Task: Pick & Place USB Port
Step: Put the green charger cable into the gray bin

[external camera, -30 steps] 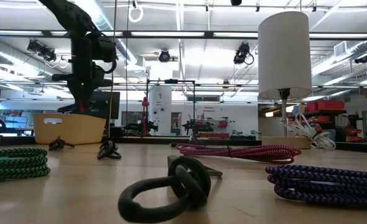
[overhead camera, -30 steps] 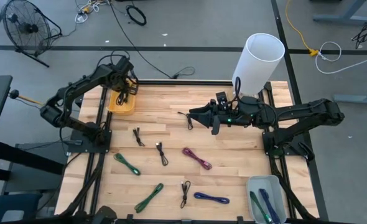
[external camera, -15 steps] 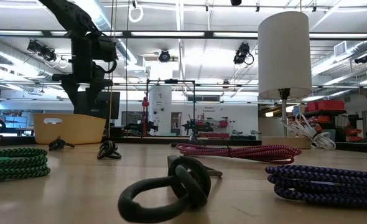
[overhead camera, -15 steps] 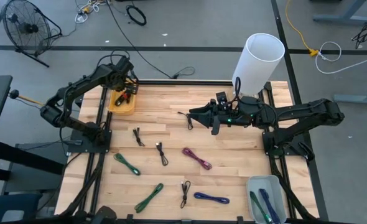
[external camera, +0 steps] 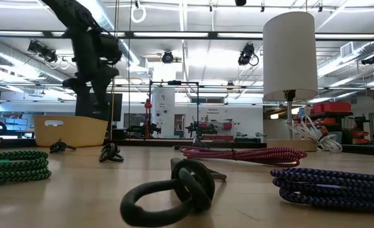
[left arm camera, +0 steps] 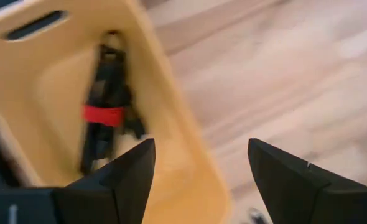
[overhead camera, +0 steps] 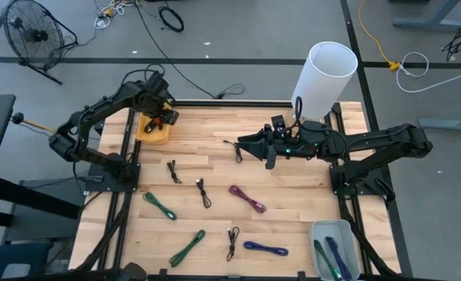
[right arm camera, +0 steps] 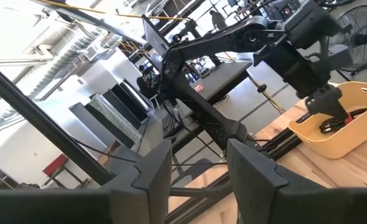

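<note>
- Cable with a red band [left arm camera: 106,115] lies inside the yellow bin [left arm camera: 171,124], directly beneath the left gripper [left arm camera: 199,168], whose fingers stand wide apart with nothing between them; by my reading, this one is delivered.
- Left gripper [overhead camera: 162,115] hangs over the bin's [overhead camera: 154,134] inner edge, tilted toward the table middle.
- Right gripper [overhead camera: 244,144] hovers mid-table, well apart from the bin, its fingers parted a little and holding nothing that I can see; it waits.
- Nearest to the right gripper is a small black cable [overhead camera: 234,148], just beside its fingertips.
- Farther from both grippers, still on the wood: two black cables [overhead camera: 173,171] [overhead camera: 203,191], a magenta one [overhead camera: 248,198], two green ones [overhead camera: 159,204] [overhead camera: 187,247], another black one [overhead camera: 232,239] and a blue one [overhead camera: 266,249].
- A grey bin [overhead camera: 331,248] at the table's near right corner, far from the left gripper, already holds a couple of cables.
- Judgement: the sorting is early on; a few cables are binned, about eight remain loose, so most of the picking is left.
</note>
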Robot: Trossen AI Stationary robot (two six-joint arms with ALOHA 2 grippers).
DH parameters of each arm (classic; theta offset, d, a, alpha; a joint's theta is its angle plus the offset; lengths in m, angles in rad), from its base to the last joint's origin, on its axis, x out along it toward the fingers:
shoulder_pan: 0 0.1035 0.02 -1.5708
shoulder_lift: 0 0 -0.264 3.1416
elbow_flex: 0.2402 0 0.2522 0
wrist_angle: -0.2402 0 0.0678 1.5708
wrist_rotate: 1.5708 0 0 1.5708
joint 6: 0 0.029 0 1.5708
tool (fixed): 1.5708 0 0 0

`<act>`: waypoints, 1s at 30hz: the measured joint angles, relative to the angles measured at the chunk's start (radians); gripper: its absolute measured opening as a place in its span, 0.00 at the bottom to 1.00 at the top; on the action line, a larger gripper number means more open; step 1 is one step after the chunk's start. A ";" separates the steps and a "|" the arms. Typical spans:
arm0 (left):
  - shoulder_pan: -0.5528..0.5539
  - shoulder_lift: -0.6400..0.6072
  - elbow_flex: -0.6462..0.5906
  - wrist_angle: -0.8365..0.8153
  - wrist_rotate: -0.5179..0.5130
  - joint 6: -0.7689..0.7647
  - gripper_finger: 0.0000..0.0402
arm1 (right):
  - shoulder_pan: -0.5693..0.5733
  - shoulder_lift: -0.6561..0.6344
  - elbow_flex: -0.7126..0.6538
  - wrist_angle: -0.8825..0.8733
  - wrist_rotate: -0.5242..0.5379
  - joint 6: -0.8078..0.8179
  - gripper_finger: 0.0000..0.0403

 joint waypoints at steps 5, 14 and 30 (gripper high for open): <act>-0.019 -0.085 0.007 0.009 0.130 0.027 0.65 | -0.009 0.000 0.000 -0.004 0.000 0.000 0.38; -0.169 -0.273 0.024 -0.103 0.415 0.100 0.64 | -0.013 0.000 0.000 -0.025 0.000 0.001 0.38; -0.876 -0.379 0.024 -0.381 0.381 -0.086 0.65 | -0.015 0.000 0.000 -0.028 0.001 0.002 0.38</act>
